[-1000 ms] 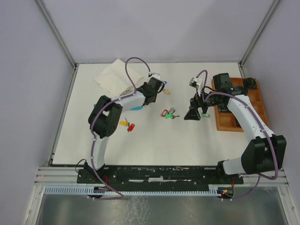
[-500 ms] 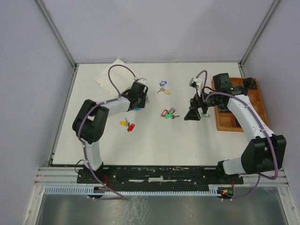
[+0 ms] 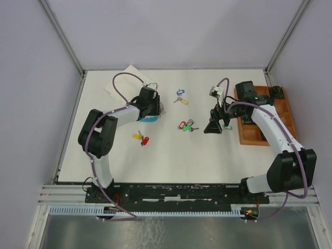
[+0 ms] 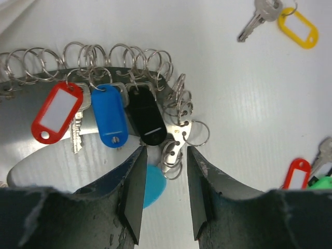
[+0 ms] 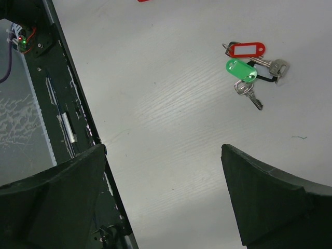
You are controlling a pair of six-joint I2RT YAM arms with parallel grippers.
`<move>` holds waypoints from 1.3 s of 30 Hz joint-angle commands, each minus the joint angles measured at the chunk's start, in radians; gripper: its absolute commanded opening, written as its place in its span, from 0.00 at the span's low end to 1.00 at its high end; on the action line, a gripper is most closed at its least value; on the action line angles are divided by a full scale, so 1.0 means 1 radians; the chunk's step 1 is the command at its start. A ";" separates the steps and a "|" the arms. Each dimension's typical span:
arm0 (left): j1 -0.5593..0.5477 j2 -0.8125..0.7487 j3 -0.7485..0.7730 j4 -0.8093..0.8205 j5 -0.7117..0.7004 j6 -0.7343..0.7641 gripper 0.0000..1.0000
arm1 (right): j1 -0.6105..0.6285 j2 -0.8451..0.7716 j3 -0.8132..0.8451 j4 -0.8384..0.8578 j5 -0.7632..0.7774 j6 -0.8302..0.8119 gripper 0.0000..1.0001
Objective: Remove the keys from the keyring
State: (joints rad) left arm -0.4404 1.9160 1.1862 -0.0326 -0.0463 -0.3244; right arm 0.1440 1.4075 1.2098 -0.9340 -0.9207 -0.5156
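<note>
Table: you have one white table, and everything below sits on it.
Arms: two. Your left arm reaches toward the far left. Your right arm bends in from the right.
Tray: one wooden tray at the right edge, just beside the right arm.
Sheet: one white sheet in the far-left corner.
Keyring: one keyring lying flat under your left wrist, near the sheet. Its chain of small silver rings arcs across the top of the wrist view, and its light-blue end shows lower down.
Left gripper: your left gripper hangs over the keyring with its jaws a narrow gap apart. A few small rings and the light-blue end show in that gap. You cannot tell whether the fingers touch them.
Right gripper: your right gripper is spread wide over bare table and holds nothing.
Keys on the ring: three, side by side, with a red tag, a blue tag and a black tag.
Loose keys: three groups, and one green tag beside the right gripper, near the tray.
Far pair: one blue tag and one yellow tag.
Centre cluster: one red tag, one green tag and two silver keys, well ahead of the right gripper.
Near pair: one yellow tag and one red tag, beside the left arm.
</note>
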 commanded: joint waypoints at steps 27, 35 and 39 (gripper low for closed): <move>-0.009 0.048 0.007 0.020 0.040 -0.114 0.29 | 0.008 0.001 0.047 -0.002 -0.035 -0.024 1.00; -0.016 0.029 0.000 0.035 0.062 -0.120 0.03 | 0.007 -0.001 0.044 -0.002 -0.041 -0.023 1.00; -0.016 -0.028 -0.016 0.063 0.089 -0.128 0.03 | 0.007 0.006 0.036 0.015 -0.063 -0.005 1.00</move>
State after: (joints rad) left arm -0.4511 1.9564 1.1843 -0.0219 0.0021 -0.4118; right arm 0.1444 1.4086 1.2098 -0.9409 -0.9291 -0.5213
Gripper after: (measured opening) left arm 0.045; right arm 0.998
